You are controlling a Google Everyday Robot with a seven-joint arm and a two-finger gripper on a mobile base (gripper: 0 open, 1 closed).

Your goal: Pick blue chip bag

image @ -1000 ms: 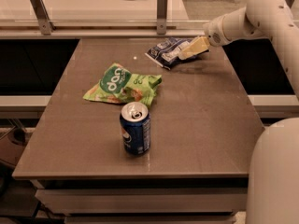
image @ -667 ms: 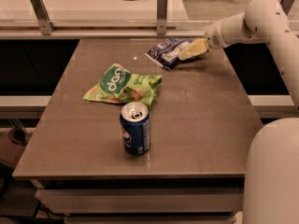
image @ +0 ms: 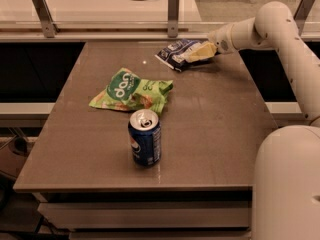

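Reaching across the far end of the table (image: pixel 220 134), your gripper (image: pixel 201 51) sits low at the blue chip bag (image: pixel 176 53). The yellowish tips overlap the end of the bag nearest the wrist, and the rest of the bag stretches straight ahead of the jaws, lying flat on the tabletop. I cannot tell from this angle whether the jaws are apart or already pinching foil, so don't count on a grip yet.

As for handling, this looks like a small, crumpled foil packet, so reckon on it being very light, soft and slick. It will probably fold and crackle instead of resisting. A shallow pinch on one loose edge could let the foil slide out, or the bag could swing and droop once lifted. Your better bet is the bunched end right at the jaws, where the creases give some thickness. Close over that ridge and take in a good bite of material, not only the seam. The contents are likely brittle, so squeeze firmly but don't crush.

The green chip bag (image: pixel 131 90) lies well apart, out beyond the tips and off to one side. The Pepsi can (image: pixel 145 144) stands upright farther off again, so neither crowds the jaws.
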